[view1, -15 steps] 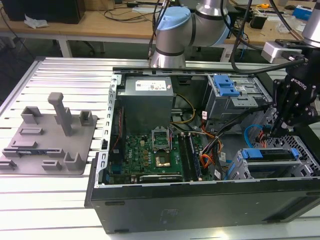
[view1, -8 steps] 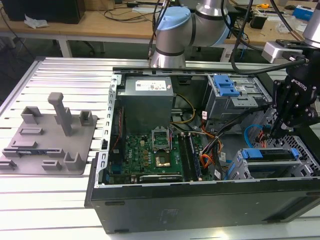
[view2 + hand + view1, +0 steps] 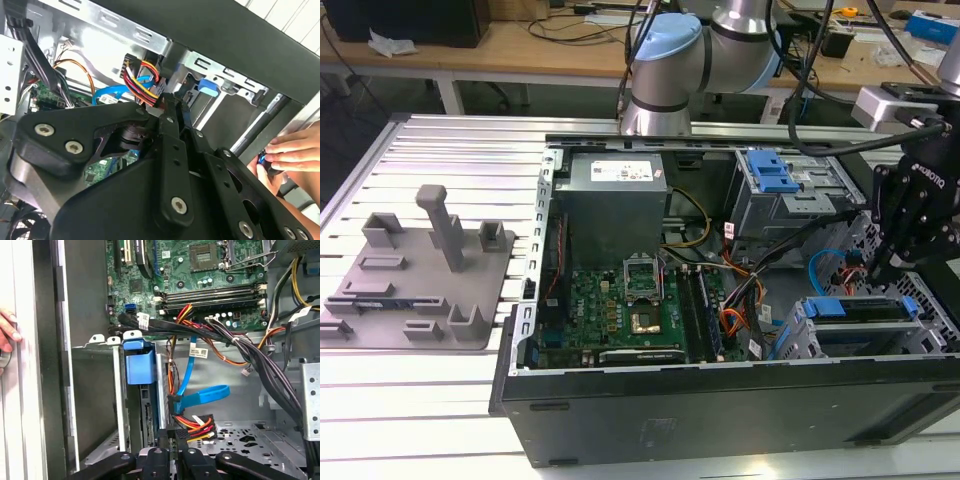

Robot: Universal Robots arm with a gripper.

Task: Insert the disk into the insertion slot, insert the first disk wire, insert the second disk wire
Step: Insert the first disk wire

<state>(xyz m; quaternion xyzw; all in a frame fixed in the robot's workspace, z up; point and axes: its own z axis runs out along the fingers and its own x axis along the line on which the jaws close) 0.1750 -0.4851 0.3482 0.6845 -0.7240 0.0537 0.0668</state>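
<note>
The exterior view is looking down from a raised spot well back, taking in the slatted desk (image 3: 420, 400) and the whole open computer case (image 3: 720, 410), with the hand (image 3: 892, 268) at the exterior view's right. The first wrist view is peering along the hand into the case from close in, sharing the motherboard (image 3: 630, 300) with the exterior view. The second wrist view is looking past the hand's linkage from closer still, toward the case's rim. Both wrist views are sharing the wire plug (image 3: 176, 432) pinched in the hand and the blue cable (image 3: 200, 395).

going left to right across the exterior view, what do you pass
grey fixture block → power supply → ridged blue tab → gripper
</note>
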